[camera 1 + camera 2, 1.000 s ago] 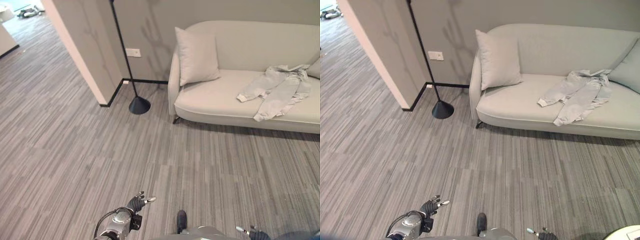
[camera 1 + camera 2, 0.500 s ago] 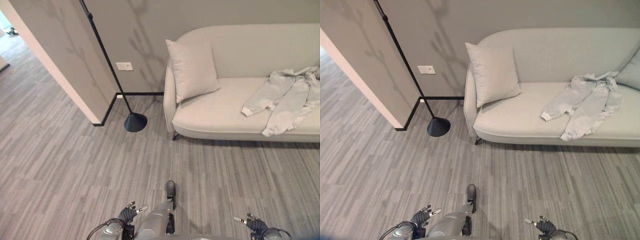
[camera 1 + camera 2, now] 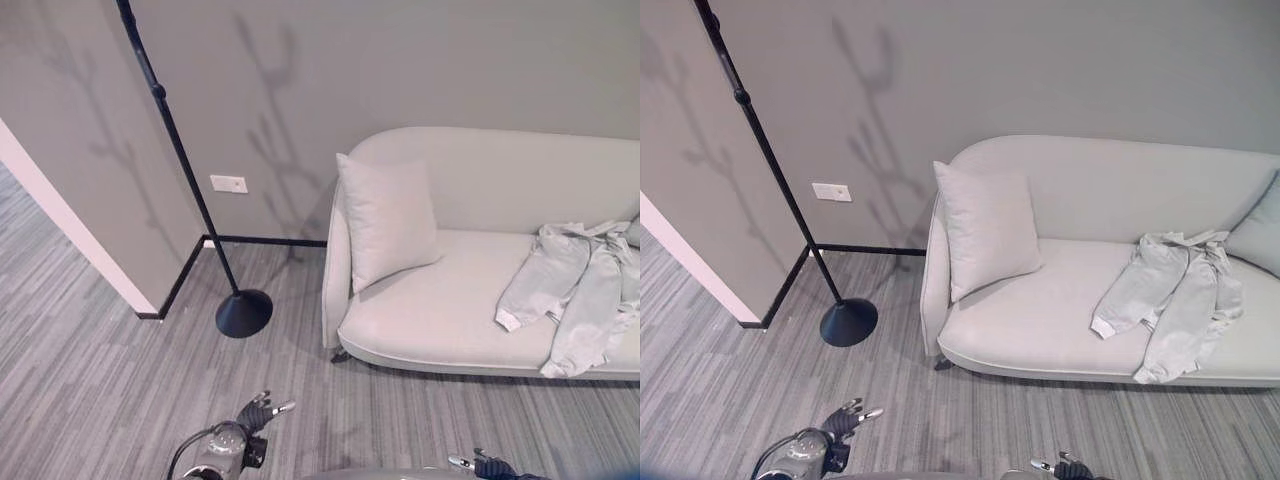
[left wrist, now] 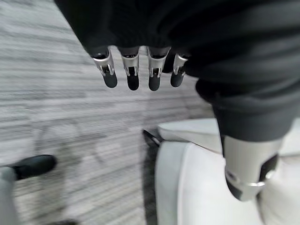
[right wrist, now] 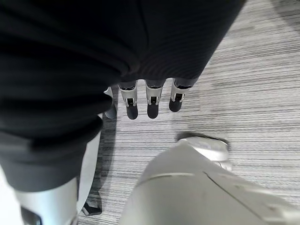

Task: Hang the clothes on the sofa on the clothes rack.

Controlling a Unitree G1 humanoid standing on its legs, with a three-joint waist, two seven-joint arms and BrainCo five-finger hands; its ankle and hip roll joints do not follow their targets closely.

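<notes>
On the right part of the sofa's seat lies the light grey garment [image 3: 575, 297], spread flat and rumpled, one sleeve with its cuff reaching toward the front edge of the cushion. The pale sofa [image 3: 440, 325] stands against the grey wall, and a matching square pillow [image 3: 388, 220] leans upright in its left corner, well apart from the garment. A second cushion [image 3: 1258, 228] shows at the sofa's right end, just beside the garment. Left of the sofa, near its arm, stands the clothes rack [image 3: 190, 190], a slim black pole, tilted as seen from the head camera, on a round black base resting on the striped grey floor [image 3: 90, 390]. Both hands hang low over the floor, far from the garment: the left hand [image 4: 136, 70] has its fingers straight and relaxed, holding nothing, and the right hand [image 5: 150, 101] likewise hangs with fingers extended and empty.
</notes>
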